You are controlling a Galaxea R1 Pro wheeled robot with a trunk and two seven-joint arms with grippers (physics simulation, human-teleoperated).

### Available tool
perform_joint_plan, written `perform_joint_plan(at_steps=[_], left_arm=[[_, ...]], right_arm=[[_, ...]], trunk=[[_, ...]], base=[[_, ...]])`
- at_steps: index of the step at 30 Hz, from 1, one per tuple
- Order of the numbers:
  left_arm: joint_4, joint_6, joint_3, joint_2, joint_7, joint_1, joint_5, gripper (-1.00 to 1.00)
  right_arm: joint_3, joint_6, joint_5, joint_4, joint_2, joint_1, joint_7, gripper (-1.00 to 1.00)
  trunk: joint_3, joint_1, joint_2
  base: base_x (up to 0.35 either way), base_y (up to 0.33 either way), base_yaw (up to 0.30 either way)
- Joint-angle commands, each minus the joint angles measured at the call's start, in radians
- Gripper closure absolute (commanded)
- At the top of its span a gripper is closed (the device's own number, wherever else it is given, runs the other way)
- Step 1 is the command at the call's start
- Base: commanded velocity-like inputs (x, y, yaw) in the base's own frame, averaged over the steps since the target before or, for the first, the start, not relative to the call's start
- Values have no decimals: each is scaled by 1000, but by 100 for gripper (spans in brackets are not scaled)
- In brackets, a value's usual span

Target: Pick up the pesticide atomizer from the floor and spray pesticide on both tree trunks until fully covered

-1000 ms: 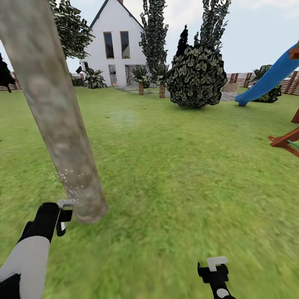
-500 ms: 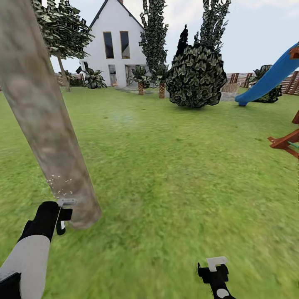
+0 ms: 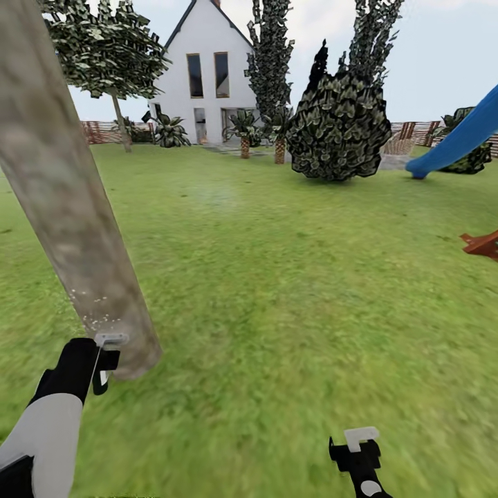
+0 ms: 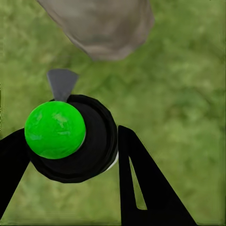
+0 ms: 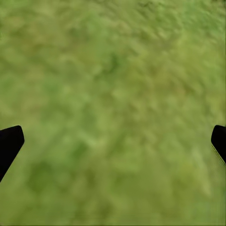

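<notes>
A thick, leaning tree trunk (image 3: 69, 207) of mottled beige-grey bark rises at the left of the head view, its base (image 4: 106, 26) on the grass. Fine white pesticide specks (image 3: 93, 315) dot the bark low down. My left gripper (image 3: 104, 358) sits just beside the trunk's foot, shut on the pesticide atomizer (image 4: 77, 141). The atomizer has a black round body, a bright green cap (image 4: 55, 129) and a grey nozzle (image 4: 62, 84) facing the trunk. My right gripper (image 3: 354, 446) hangs open low over bare lawn, its fingertips (image 5: 9, 143) wide apart. A second leafy tree (image 3: 111, 52) stands far back.
Lawn (image 3: 290, 277) spreads wide to the right and ahead. Far off stand a white house (image 3: 207, 69), a big dark shrub (image 3: 339, 124), short palms (image 3: 243, 131) and a slat fence (image 3: 104, 131). A blue slide (image 3: 456, 142) and red-brown play frame (image 3: 484, 243) are at the right.
The whole picture has shifted, so the camera moved. The trunk now sits further left in view and the distant tree stands clearer of it. Both arms hold the same pose.
</notes>
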Motion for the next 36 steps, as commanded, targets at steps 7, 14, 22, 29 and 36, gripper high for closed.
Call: perform_joint_plan(at_steps=[7, 14, 22, 29, 36], left_arm=[[-23, 46, 1, 9, -18, -18, -10, 100], [-123, 77, -8, 53, -124, -19, -14, 100], [-108, 142, -118, 152, -283, -40, -18, 100], [-121, 177, -128, 146, -295, -44, -15, 100], [-122, 177, -127, 144, -295, -46, -15, 100]], right_arm=[[-8, -3, 10, 1, 0, 0, -2, -100], [-8, -2, 13, 2, 0, 0, 1, -100], [-8, -2, 13, 1, 2, -1, 4, -100], [-8, -2, 12, 1, 2, 0, 1, -100], [-8, -2, 13, 1, 0, -1, 1, -100]], trunk=[[-1, 0, 0], [-1, 0, 0], [-1, 0, 0], [-1, 0, 0], [-1, 0, 0]], base=[[108, -276, 147], [58, -95, 1], [0, 0, 84], [147, -105, 188], [216, -194, 3]])
